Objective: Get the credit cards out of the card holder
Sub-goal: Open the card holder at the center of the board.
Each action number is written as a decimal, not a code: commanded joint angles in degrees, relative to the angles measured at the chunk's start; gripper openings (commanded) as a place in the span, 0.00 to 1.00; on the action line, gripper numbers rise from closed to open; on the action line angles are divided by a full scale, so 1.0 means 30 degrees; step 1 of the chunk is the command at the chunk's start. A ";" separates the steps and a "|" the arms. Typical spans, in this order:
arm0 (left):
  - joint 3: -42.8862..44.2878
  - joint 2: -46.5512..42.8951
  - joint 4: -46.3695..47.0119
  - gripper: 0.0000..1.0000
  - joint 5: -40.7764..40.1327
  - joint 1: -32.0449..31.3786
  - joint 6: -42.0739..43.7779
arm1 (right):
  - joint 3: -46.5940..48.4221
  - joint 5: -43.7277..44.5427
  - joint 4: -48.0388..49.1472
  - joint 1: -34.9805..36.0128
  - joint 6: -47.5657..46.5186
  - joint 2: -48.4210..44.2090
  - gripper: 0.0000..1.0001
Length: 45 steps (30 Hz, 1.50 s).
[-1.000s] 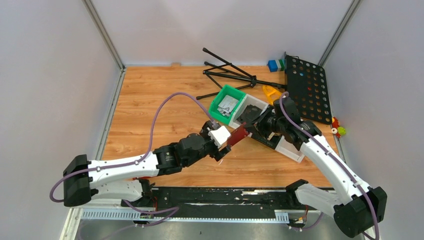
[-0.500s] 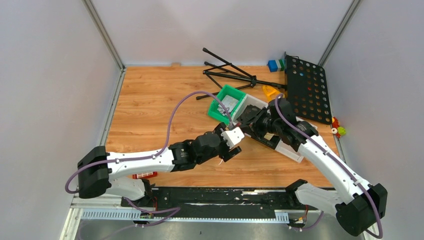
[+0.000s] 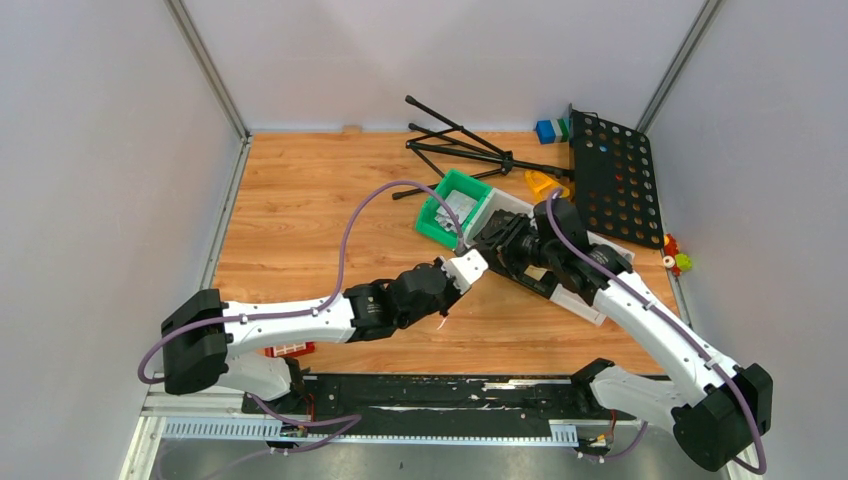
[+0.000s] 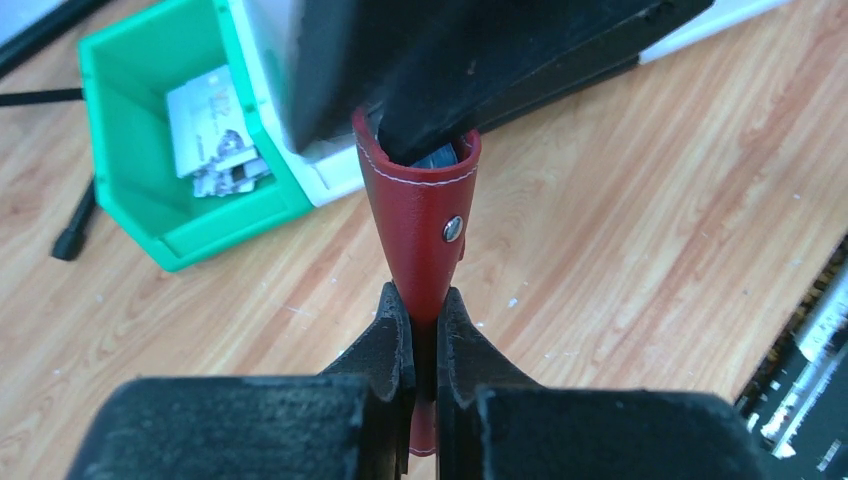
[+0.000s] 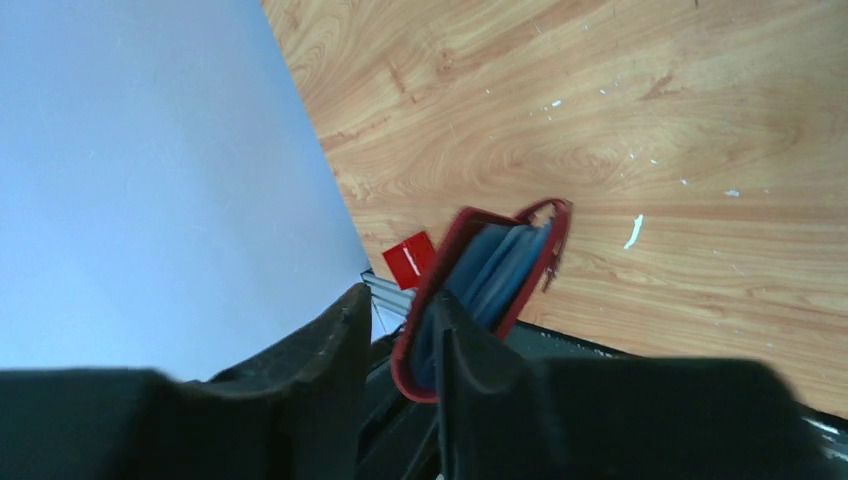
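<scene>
Card holder (image 5: 480, 290) interior: right-wrist view and, in part, left-wrist view.

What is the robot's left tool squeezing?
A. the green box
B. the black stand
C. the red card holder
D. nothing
C: in the left wrist view the left tool is shut on the red card holder, while the green box sits apart on the table.

The card holder (image 4: 421, 228) is a dark-red, leather-like wallet with white stitching and a metal snap stud; it hangs above the wooden tabletop, its mouth spread slightly open; bluish card edges (image 5: 497, 268) show inside its red-edged opening.
</scene>
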 commanded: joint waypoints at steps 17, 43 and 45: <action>-0.3769 -0.6046 -0.0723 0.00 0.7594 0.4743 -0.8138 | -0.3678 -0.2926 0.4816 0.0101 -1.3098 -0.4406 0.83; -0.2412 -0.6093 -0.0387 0.00 0.9554 0.4802 -0.8752 | -0.1611 -0.3253 0.3572 0.1795 -1.4731 0.1384 0.64; -0.2237 -0.6340 -0.1087 0.00 0.8692 0.4809 -0.8656 | -0.1018 -0.1865 0.2075 0.1732 -1.4695 0.2145 0.63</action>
